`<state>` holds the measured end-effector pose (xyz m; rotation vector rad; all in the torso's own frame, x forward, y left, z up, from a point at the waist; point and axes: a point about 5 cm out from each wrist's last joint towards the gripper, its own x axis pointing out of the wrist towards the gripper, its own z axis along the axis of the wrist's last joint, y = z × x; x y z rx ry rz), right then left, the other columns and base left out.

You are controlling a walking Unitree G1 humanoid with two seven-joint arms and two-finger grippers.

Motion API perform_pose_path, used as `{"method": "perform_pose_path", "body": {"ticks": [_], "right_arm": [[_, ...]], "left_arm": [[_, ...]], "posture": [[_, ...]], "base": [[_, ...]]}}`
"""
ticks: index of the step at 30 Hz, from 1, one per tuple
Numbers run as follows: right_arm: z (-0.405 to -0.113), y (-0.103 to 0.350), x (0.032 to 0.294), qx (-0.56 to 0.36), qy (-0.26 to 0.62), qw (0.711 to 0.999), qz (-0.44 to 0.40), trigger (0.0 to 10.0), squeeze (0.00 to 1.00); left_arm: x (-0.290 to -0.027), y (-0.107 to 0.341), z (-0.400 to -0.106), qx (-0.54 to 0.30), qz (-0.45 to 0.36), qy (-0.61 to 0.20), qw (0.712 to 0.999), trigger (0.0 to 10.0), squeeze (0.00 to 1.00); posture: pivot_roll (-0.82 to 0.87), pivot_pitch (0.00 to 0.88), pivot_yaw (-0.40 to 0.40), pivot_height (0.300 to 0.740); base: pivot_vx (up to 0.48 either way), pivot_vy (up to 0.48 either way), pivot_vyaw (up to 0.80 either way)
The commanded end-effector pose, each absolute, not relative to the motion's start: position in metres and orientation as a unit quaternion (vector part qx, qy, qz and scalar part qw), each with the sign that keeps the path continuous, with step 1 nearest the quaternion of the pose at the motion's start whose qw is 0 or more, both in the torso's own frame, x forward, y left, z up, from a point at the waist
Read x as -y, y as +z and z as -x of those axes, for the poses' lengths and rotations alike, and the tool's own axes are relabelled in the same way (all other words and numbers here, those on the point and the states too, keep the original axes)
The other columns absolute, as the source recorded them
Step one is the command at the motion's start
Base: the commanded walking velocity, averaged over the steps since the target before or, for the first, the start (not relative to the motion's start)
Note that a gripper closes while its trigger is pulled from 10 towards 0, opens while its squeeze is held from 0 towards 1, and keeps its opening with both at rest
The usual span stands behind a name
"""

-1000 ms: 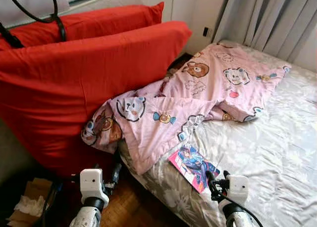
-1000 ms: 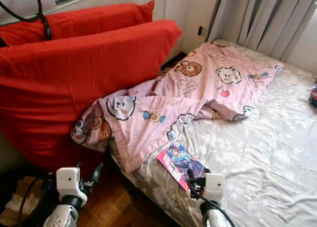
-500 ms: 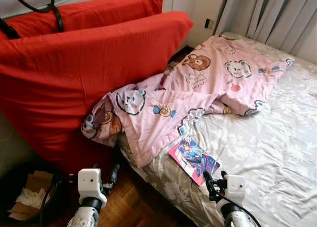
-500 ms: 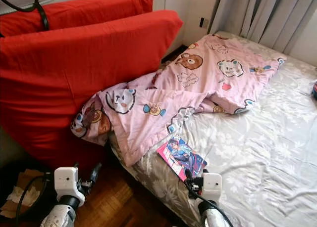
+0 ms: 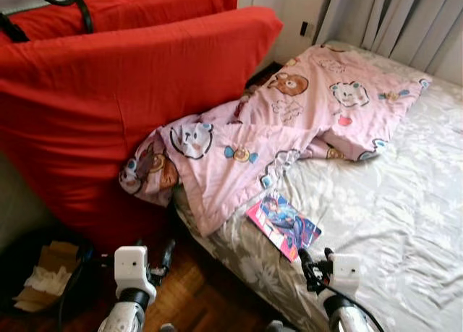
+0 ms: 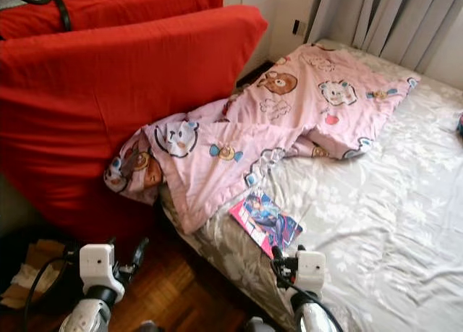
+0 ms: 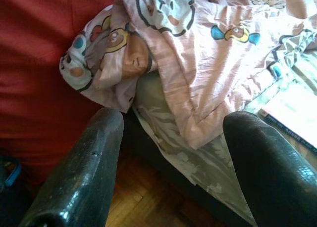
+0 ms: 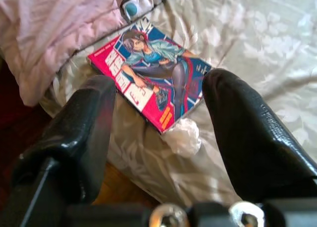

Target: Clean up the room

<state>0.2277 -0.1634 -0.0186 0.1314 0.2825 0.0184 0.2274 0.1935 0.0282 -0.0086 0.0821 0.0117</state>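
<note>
R gripper (image 8: 158,153) wide open, empty, above comic book (image 8: 151,78) lying flat at bed (image 5: 405,202) edge beside pink quilt (image 5: 289,129). Suggest: come low, pinch 1 corner. L gripper (image 7: 173,158) open, idle.

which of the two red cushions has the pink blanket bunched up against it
The front red cushion, the one nearer the bed. The pink cartoon blanket is heaped against its lower face. The rear red cushion stands behind it, apart from the blanket.
</note>
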Motion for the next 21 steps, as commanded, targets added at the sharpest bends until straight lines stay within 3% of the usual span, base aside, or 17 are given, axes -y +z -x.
{"method": "perform_pose_path", "body": {"ticks": [1,21], "right_arm": [[-0.2233,-0.021,0.1645,-0.14,0.01,0.988,-0.067,10.0,0.0],[-0.2252,-0.0239,0.1642,-0.155,0.02,0.985,-0.072,10.0,0.0]], "left_arm": [[-0.1925,0.0239,-0.2236,-0.056,0.009,0.007,0.998,10.0,0.0],[-0.1879,0.0226,-0.222,-0.068,0.01,-0.006,0.998,10.0,0.0]], "posture": [[-0.01,0.173,-0.062,0.631],[0.0,0.175,-0.062,0.631]], "base": [[0.0,0.0,0.0],[0.0,0.0,0.0]]}}
